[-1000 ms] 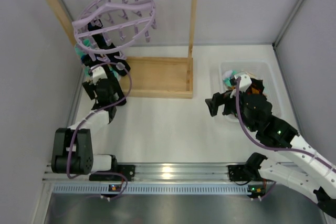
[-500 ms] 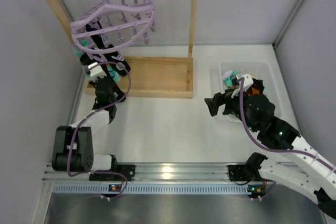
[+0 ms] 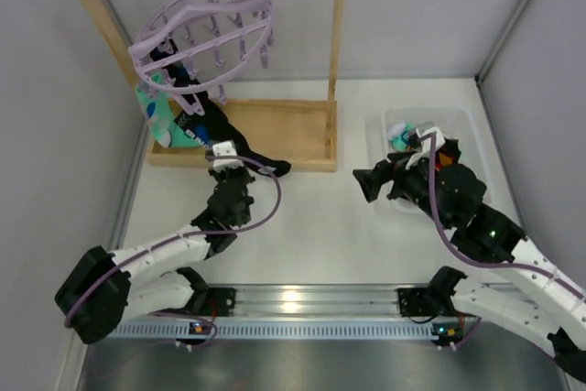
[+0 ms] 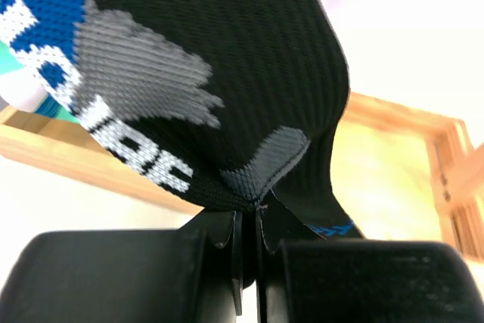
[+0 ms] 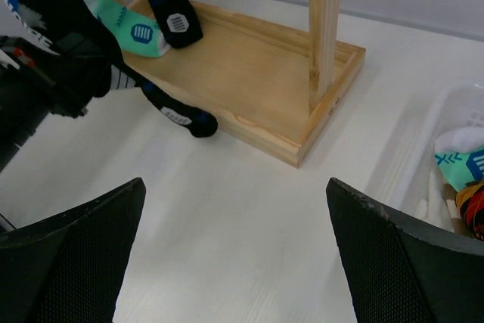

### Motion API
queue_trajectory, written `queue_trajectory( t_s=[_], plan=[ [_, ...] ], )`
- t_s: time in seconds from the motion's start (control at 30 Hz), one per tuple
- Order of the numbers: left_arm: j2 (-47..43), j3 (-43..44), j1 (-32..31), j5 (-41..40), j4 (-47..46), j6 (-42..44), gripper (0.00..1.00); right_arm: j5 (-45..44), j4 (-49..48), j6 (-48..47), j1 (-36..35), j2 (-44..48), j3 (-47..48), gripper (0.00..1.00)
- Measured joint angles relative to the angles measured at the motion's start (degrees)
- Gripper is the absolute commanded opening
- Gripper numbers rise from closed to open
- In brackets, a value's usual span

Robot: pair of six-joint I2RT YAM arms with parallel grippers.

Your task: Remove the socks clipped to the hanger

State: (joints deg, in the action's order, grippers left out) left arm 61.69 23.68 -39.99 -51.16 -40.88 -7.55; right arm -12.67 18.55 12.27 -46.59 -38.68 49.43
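two arms stand here, each with one pincer. the left pincer (image 4: 249, 221) is pressed together on a fold of a black sock (image 4: 227, 58) and pinches it tight. that sock has grey patches and white lettering. from the pincer it stretches up and away toward the one hanger (image 3: 203, 25), which hangs tilted above and beyond the pincer. i cannot tell whether a peg grips its far end. its blue-tipped toe droops over the front edge of the rack's base, just right of the pincer.

i count three socks at the hanger. besides the pinched one, a teal sock (image 3: 157, 116) dangles to the left of the left pincer. a second black sock (image 5: 175, 24) with a white badge hangs just beside the teal one.

there is one wooden rack (image 3: 265, 132), a top bar on two posts over a tray-like base, and the hanger's hook sits on the bar.

the right pincer (image 5: 235, 183) is spread wide, holds nothing and hovers over the surface (image 3: 302, 226). just to its right is one clear bin (image 3: 458, 118). in it lies a teal-and-white sock (image 5: 463, 163) beside an orange-and-dark bundle, and i cannot count how many socks the bin holds.

the surface is white and smooth. plain grey walls (image 3: 412, 16) close it in at the back and both sides. a metal rail (image 3: 302, 304) at the near edge carries both arm bases.
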Motion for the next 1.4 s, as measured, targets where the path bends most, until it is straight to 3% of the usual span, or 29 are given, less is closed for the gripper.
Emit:
queue_trajectory(
  t_s=[0.2,0.4,0.77,1.17,1.4],
  plan=[
    [7.3,7.7,-15.5,-13.9,0.1,9.8,0.00,0.4,0.7,-0.6,0.0,-5.0,9.5,1.00],
    [15.7,17.3,-22.8,-20.3,-0.3,16.8,0.00,2.9,1.7,-2.3,0.0,-12.9,22.1,0.99],
    [33.9,32.6,-25.2,-23.5,-0.8,27.0,0.00,4.6,9.6,-7.4,0.0,-34.1,46.1,0.91],
    [44.0,42.9,-25.1,-22.7,-1.1,36.4,0.00,-7.7,20.3,-19.9,-7.4,-60.3,77.1,0.82],
    [44.3,43.3,-25.2,-21.6,-1.1,37.8,0.00,-13.2,21.1,-27.6,-11.4,-69.3,81.2,0.77]
  ],
)
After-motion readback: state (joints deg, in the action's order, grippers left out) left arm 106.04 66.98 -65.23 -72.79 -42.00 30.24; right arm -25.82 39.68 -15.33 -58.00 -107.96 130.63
